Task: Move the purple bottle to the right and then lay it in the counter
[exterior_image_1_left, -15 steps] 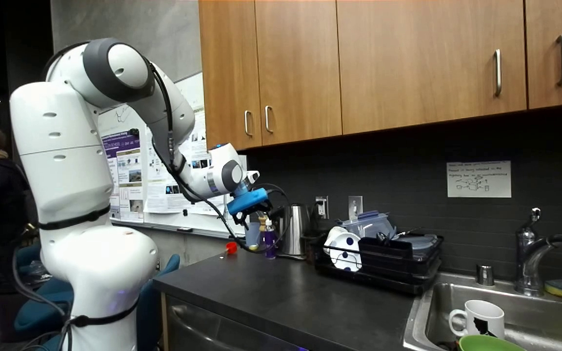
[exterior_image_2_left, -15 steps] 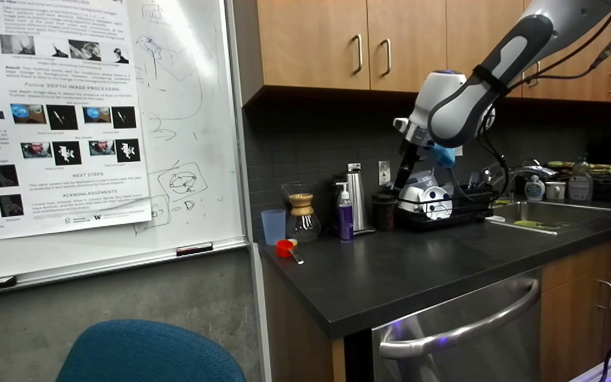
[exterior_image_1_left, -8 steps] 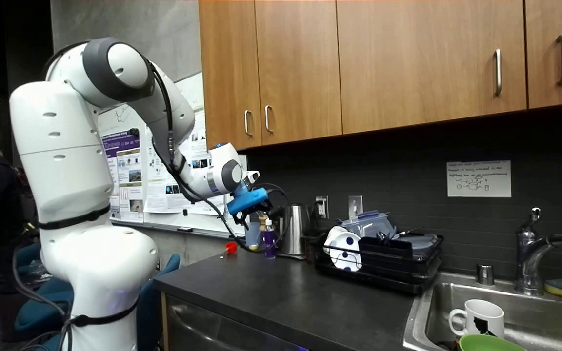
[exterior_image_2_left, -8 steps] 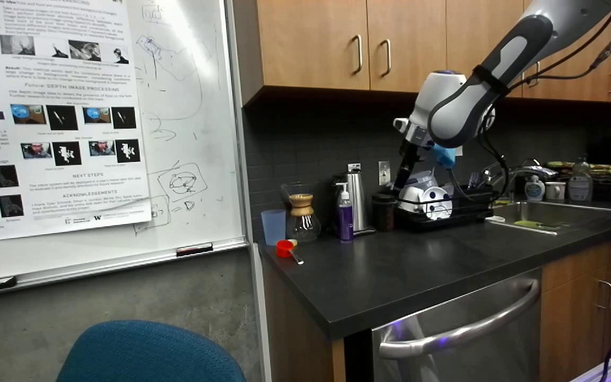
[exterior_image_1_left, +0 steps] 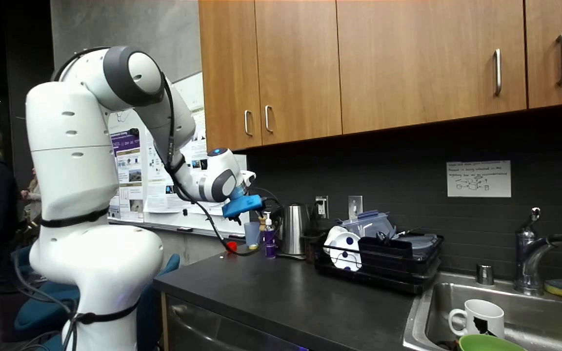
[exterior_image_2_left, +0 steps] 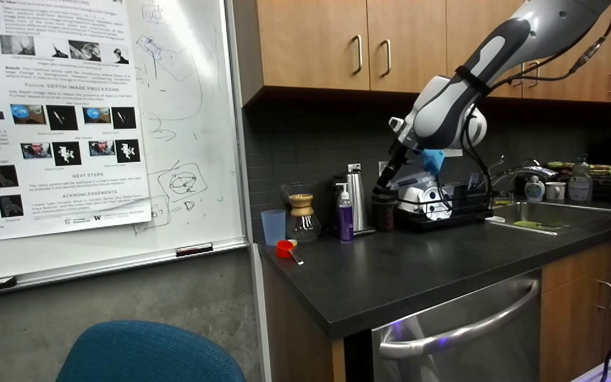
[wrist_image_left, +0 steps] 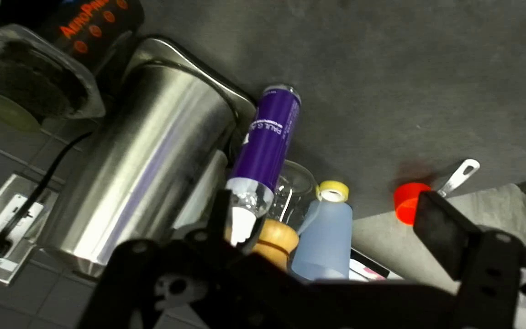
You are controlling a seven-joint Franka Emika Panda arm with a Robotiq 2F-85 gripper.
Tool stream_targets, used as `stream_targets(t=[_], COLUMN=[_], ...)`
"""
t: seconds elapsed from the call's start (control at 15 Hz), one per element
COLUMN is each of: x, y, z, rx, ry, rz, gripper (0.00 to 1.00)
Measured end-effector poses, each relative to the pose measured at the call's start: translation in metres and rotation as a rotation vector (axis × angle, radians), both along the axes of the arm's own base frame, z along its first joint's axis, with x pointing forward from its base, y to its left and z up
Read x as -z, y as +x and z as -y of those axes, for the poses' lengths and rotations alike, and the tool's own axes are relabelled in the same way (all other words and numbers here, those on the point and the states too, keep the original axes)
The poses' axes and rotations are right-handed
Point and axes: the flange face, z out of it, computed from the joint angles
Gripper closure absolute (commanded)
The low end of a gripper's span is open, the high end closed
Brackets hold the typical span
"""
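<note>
The purple bottle (exterior_image_1_left: 270, 243) stands upright on the dark counter (exterior_image_1_left: 281, 297), in front of the steel canister. It also shows in an exterior view (exterior_image_2_left: 346, 222), with a white pump top. In the wrist view the purple bottle (wrist_image_left: 270, 137) stands left of the middle, its pump end partly behind the left finger. My gripper (wrist_image_left: 331, 228) is open, with its fingers wide apart and nothing held between them. In an exterior view the gripper (exterior_image_2_left: 382, 187) is above the counter, higher than and to the right of the bottle, apart from it.
The steel canister (wrist_image_left: 153, 160) stands beside the bottle. A glass coffee maker (exterior_image_2_left: 302, 217), a blue cup (exterior_image_2_left: 273, 227) and a red scoop (exterior_image_2_left: 285, 248) are on its other side. A dark jar (exterior_image_2_left: 384, 212) and a black dish rack (exterior_image_1_left: 378, 263) stand towards the sink (exterior_image_1_left: 422, 312).
The arm has moved in the last half second. The gripper has shifted and tilted left in both exterior views, towards the bottle's side in one of them. The bottle has not moved.
</note>
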Motion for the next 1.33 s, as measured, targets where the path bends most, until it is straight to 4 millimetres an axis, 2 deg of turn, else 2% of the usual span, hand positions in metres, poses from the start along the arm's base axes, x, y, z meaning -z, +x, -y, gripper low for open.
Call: stream_targets(t=[0.27,0.4,0.6,0.73,0.93,1.2,1.33], x=[0.013,0.012,0.002,-0.007,-0.019,-0.01,-0.009], y=[-0.002,-0.002,0.001,0.007,0.018,0.031,0.031], z=[-0.033,-0.045,-0.052,-0.048,-0.031,0.001,0.002], rx=[-0.036,-0.051,-0.075,-0.086,-0.092,-0.107,-0.104], ry=[0.065,0.098,0.153,0.198,0.263,0.322,0.32], rz=[-0.004,-0.01,-0.015,-0.007,0.029,0.029,0.027], gripper=[0.0,0.0,0.0,0.0,0.0,0.0,0.0])
